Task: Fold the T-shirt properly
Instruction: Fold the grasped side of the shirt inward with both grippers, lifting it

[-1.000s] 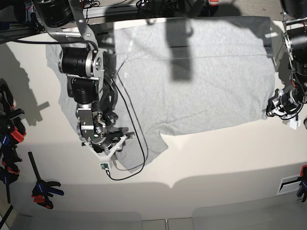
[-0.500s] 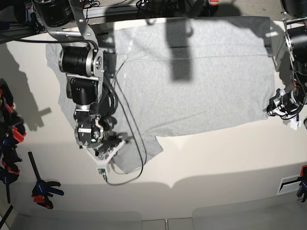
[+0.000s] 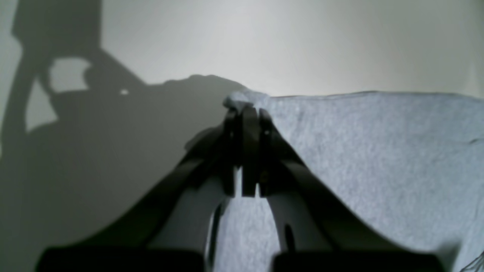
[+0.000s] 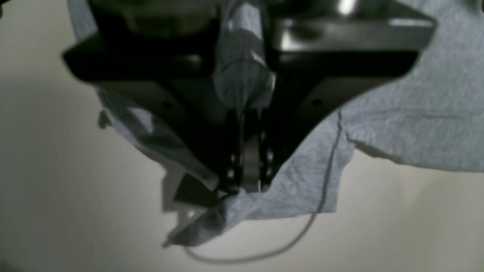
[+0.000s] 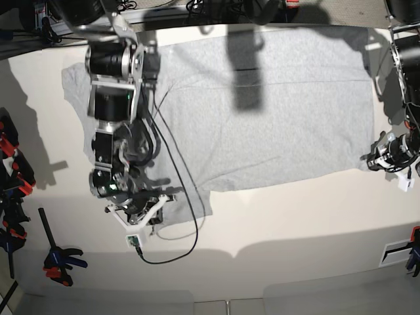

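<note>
Grey T-shirt [image 5: 275,105] flat, left pincer [image 3: 245,113] clamped on its corner, right pincer [image 4: 245,185] clamped on bunched sleeve hem, fingertips blurred

T-shirt spread across the table's upper half

The T-shirt [image 5: 275,111] lies on the table [image 5: 295,223]; right gripper [image 5: 141,210] at its lower-left sleeve, left gripper [image 5: 377,157] at its right edge; clamps [image 5: 59,262] at the frame's lower left.

T-shirt [image 5: 275,105] sleeve hidden under right arm, wrist views blurred

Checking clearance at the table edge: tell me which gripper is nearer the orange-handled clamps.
Right. The right gripper pinches the T-shirt sleeve near the clamps; the left gripper holds the opposite corner, far across.
</note>
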`<action>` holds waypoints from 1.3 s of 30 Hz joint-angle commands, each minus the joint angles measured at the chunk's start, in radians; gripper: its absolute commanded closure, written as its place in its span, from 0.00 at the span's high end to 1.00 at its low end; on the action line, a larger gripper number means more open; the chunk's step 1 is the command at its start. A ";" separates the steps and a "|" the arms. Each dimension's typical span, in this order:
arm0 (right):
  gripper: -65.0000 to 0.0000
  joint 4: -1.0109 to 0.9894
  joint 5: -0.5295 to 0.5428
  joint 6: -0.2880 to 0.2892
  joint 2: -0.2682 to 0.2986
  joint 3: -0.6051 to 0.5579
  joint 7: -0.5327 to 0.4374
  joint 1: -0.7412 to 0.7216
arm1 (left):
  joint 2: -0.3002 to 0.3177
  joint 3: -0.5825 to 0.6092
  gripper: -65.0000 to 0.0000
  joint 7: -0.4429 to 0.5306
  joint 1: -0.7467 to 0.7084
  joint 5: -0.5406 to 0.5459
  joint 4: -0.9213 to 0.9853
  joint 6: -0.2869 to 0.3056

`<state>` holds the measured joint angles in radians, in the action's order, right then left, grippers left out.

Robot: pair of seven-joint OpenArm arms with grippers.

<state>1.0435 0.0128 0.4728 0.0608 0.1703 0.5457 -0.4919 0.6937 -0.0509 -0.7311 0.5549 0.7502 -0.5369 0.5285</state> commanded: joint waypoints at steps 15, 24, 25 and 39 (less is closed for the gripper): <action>0.00 0.420 0.044 0.007 0.006 0.000 0.032 0.211 | 0.055 -0.142 0.00 -0.063 -0.158 0.027 -0.367 -0.053; 0.00 0.456 0.097 0.016 0.014 0.000 0.067 0.224 | 0.053 -0.356 0.00 -0.099 -0.385 0.025 -0.629 -0.054; 0.00 0.456 0.101 0.030 0.018 0.000 0.071 0.224 | 0.054 -0.366 0.00 -0.099 -0.407 0.025 -0.656 -0.053; 0.00 0.595 0.177 0.095 0.104 0.001 0.108 0.311 | -0.004 -0.382 0.00 -0.103 -0.660 -0.043 -0.990 -0.054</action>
<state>1.6196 0.1776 0.5617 0.1570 0.1684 0.6788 -0.1577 0.6659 -0.4225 -0.8501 -0.1177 0.6933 -1.5112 0.4751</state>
